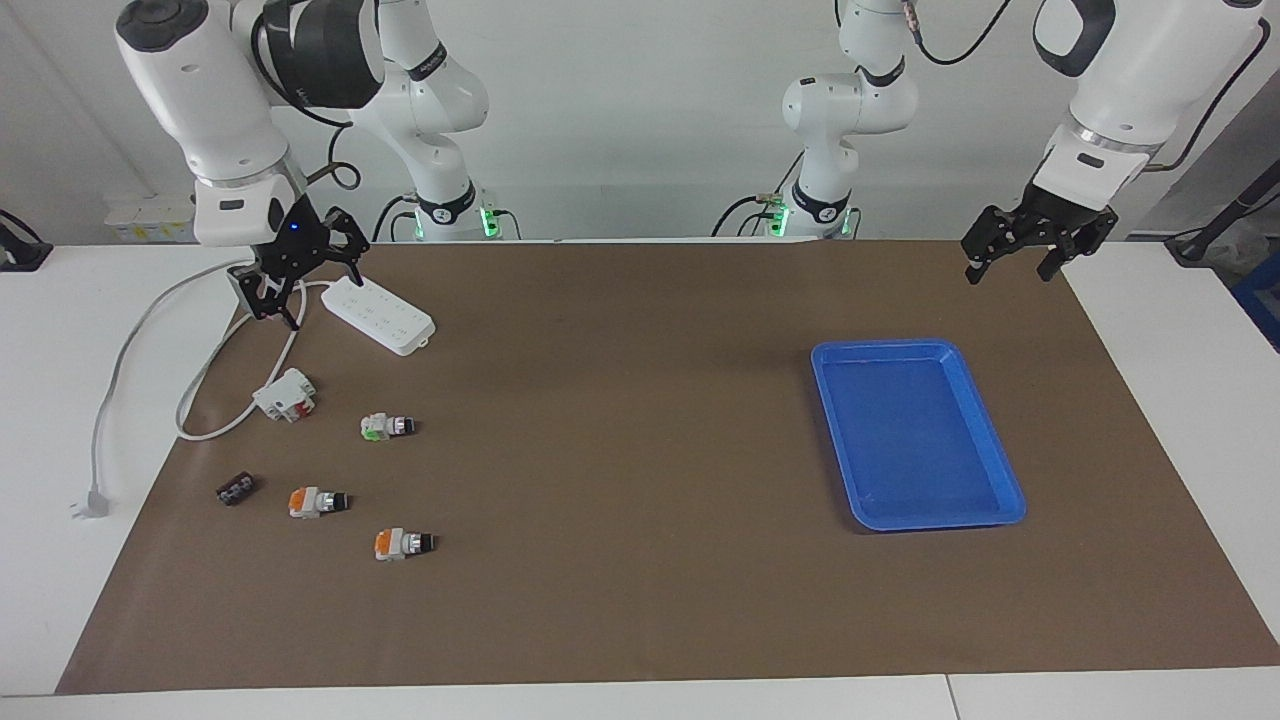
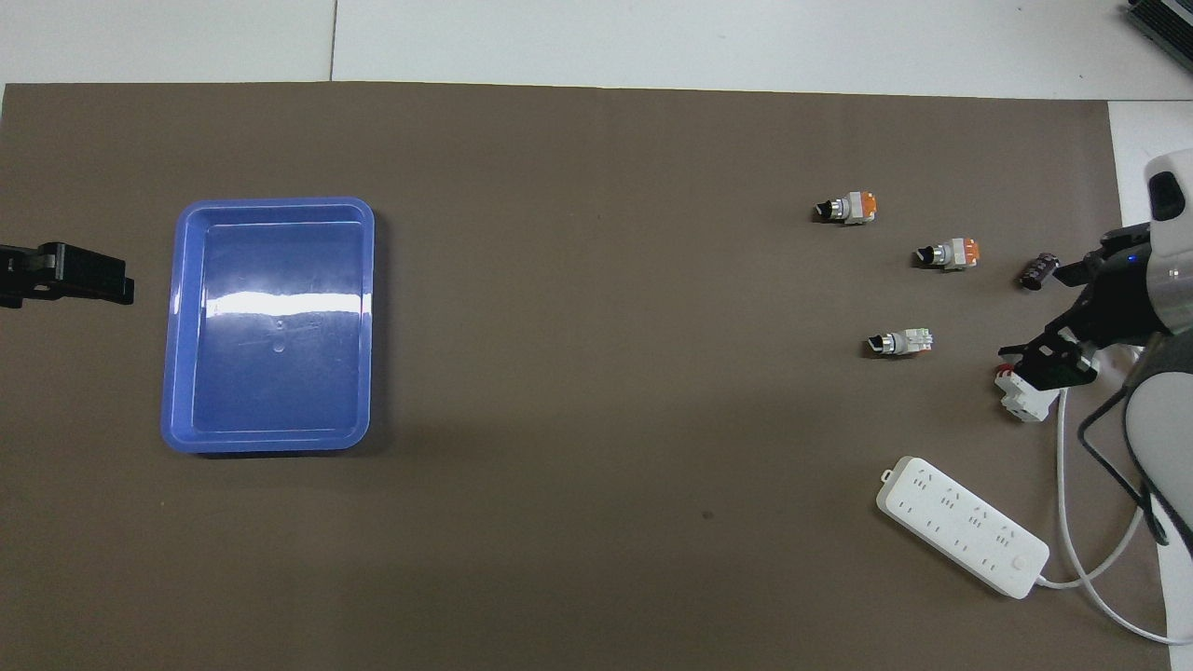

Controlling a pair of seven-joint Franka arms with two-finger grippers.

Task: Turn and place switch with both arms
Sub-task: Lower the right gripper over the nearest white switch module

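The switch (image 1: 385, 427) with the green base lies on its side on the brown mat toward the right arm's end; it also shows in the overhead view (image 2: 899, 342), black knob pointing toward the tray. My right gripper (image 1: 305, 285) is open and empty, raised over the mat at the right arm's end; in the overhead view (image 2: 1039, 315) it hangs by the white block. My left gripper (image 1: 1008, 272) is open and empty, raised at the left arm's end, apart from the tray; it also shows in the overhead view (image 2: 112, 280).
A blue tray (image 1: 915, 430) lies empty toward the left arm's end. Two orange-based switches (image 1: 315, 501) (image 1: 400, 544) lie farther from the robots than the green one. A white block with red parts (image 1: 285, 395), a small black part (image 1: 235, 489) and a white power strip (image 1: 380, 313) with its cable lie near the right gripper.
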